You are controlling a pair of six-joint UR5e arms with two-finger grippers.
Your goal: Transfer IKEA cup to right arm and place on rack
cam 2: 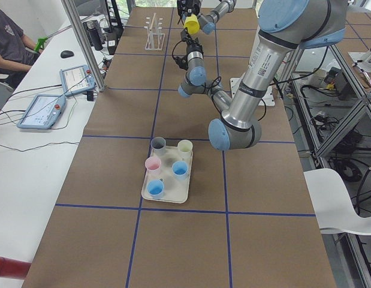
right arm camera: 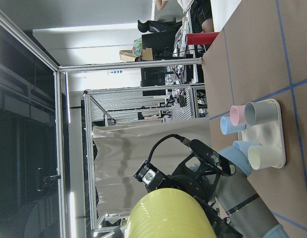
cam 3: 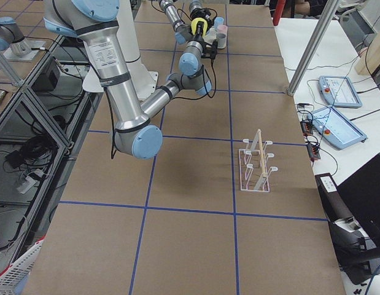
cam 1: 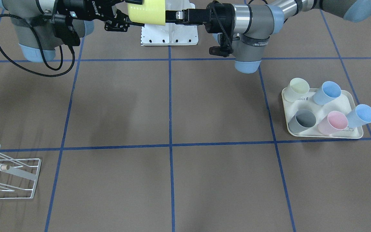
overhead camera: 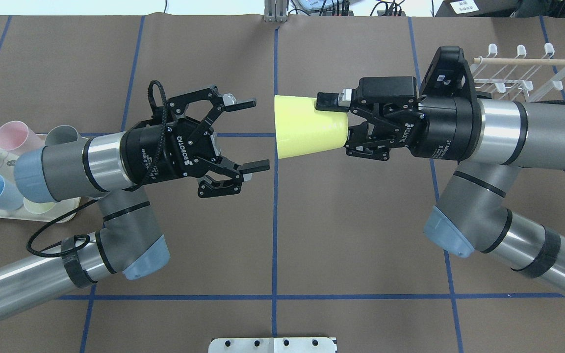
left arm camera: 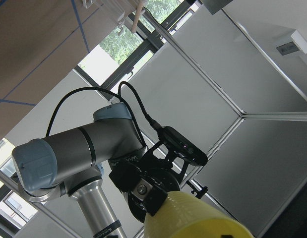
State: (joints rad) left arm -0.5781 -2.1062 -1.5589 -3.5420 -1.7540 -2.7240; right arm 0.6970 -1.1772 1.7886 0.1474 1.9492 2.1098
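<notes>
overhead exterior: right tool [overhead camera: 339, 122] clamped on yellow cup [overhead camera: 304, 127], left tool [overhead camera: 261, 134] spread wide

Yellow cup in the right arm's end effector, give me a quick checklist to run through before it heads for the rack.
1. Right end effector shut on the narrow end of the pale yellow tapered plastic cup: ok.
2. Left end effector open, apart from the cup's wide rim in the overhead view: ok.
3. Grip firm enough for the swing: cannot tell.
4. White wire drying rack with a wooden dowel upright, no cup on its prongs: ok.
5. Cream tray of five cups at the table's other end from the rack: ok.
</notes>
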